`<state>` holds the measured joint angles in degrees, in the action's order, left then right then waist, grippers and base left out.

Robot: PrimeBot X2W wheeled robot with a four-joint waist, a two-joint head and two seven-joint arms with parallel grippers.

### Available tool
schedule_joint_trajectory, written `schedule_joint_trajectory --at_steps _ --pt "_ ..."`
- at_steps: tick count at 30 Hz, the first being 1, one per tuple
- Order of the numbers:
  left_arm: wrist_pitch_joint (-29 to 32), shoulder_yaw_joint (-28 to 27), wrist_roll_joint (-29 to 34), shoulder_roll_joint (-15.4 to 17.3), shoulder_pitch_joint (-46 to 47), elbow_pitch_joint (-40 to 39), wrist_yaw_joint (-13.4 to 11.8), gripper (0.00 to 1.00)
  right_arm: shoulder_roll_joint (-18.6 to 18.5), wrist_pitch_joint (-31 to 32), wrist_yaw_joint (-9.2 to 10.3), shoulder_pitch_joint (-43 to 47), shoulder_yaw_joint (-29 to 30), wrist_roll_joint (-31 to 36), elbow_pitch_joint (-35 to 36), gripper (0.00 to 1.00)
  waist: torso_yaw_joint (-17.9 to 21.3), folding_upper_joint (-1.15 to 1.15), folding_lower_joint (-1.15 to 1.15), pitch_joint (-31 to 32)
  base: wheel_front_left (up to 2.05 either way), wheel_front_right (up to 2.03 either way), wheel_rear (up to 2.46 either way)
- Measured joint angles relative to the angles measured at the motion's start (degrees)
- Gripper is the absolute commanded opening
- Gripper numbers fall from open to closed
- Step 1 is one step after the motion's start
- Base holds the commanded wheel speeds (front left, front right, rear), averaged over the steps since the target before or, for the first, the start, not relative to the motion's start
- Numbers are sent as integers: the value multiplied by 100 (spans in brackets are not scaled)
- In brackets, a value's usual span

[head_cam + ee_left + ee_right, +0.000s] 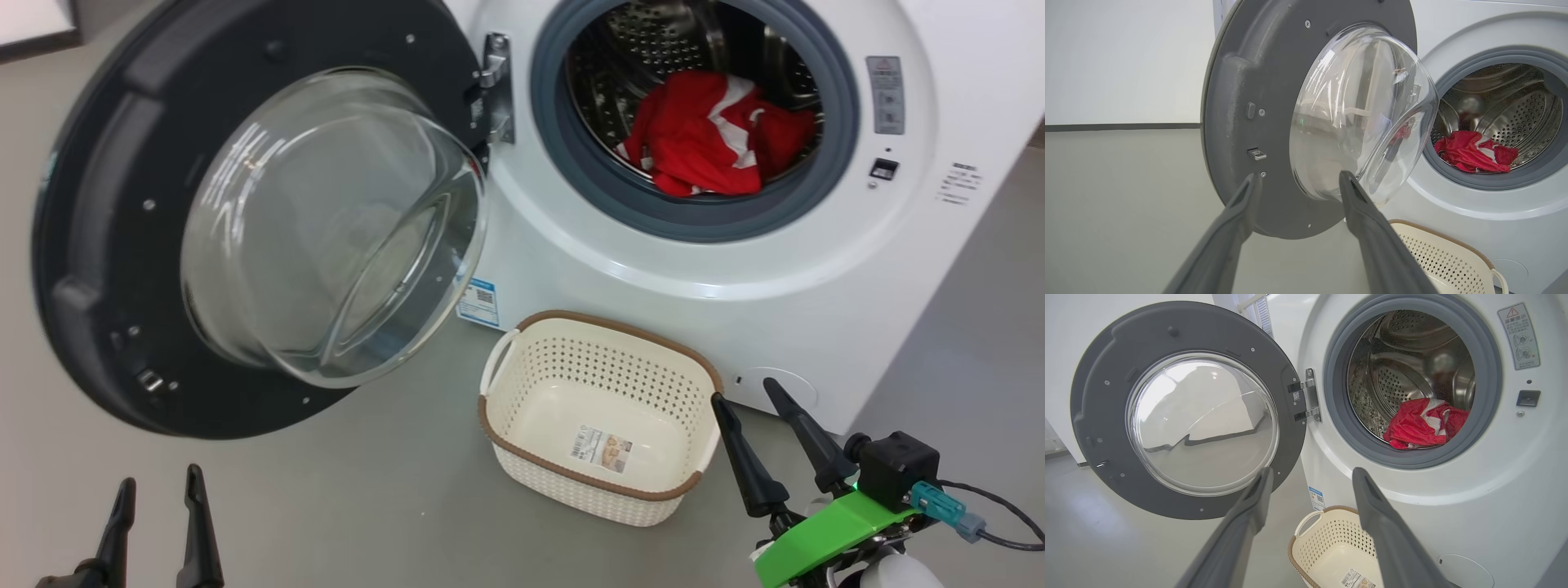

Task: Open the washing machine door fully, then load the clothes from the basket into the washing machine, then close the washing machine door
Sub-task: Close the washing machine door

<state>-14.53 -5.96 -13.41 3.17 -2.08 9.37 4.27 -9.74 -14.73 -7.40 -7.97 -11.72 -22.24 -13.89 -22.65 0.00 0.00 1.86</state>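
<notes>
Remaining step (a judgement): close the washing machine door [269, 220]. It stands swung wide, ahead of and above the left end effector [160, 478], which is the nearer one. The hinge is on the door's machine-side edge. The left end effector and the right end effector [743, 390] are both open and hold nothing.

Count:
- one door
- one washing machine [653, 269]
- one basket [588, 359] (empty)
- one heap of clothes [710, 135], in the drum

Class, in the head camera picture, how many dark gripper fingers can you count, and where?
4. Two belong to the left gripper, at the lower left, spread apart. Two belong to the right gripper, at the lower right by the basket, also spread apart.
</notes>
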Motion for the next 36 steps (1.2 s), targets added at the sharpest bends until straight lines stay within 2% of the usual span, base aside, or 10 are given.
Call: schedule_joint_trajectory --at_steps 8,17,36 --pt "0 31 19 3 0 31 -7 100 29 0 0 0 -44 -11 -32 100 -352 0 0 28 0 0 0" --pt "0 42 15 27 0 35 -8 100 51 0 0 0 -78 -12 -42 100 -575 0 0 40 0 0 0" --pt "0 41 5 44 0 10 -25 100 41 0 0 0 -138 -21 -62 100 -522 0 0 2 0 0 0"
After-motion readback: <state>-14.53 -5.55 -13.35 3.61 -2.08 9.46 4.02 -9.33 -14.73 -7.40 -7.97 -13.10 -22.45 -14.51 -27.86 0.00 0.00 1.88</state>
